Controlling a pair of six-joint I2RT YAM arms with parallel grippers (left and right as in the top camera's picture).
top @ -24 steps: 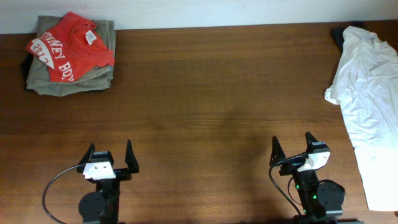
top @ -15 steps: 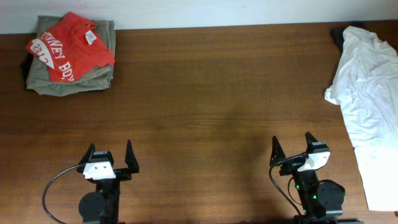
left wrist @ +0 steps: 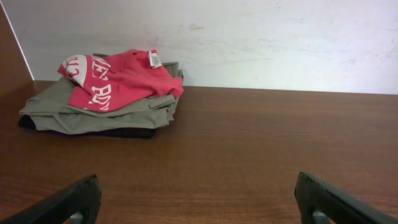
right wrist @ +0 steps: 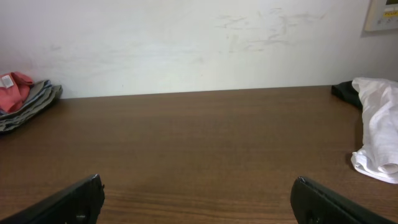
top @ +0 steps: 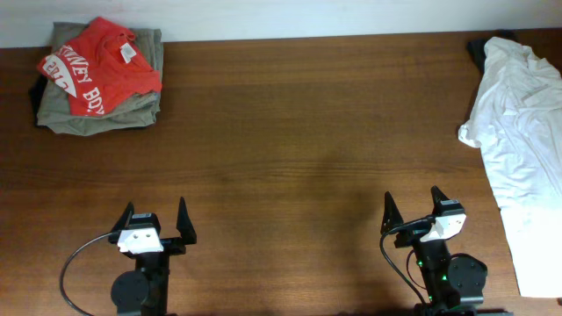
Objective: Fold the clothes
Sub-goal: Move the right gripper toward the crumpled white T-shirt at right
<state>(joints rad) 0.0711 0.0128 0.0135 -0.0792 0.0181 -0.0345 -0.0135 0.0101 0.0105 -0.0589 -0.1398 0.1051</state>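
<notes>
White T-shirt lies crumpled along the right side of the table.

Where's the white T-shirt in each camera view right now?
Overhead: white T-shirt crumpled along the right edge.
Left wrist: not in view.
Right wrist: white T-shirt at the far right edge.
Shared landmark: red T-shirt, at the left in all three.
</notes>
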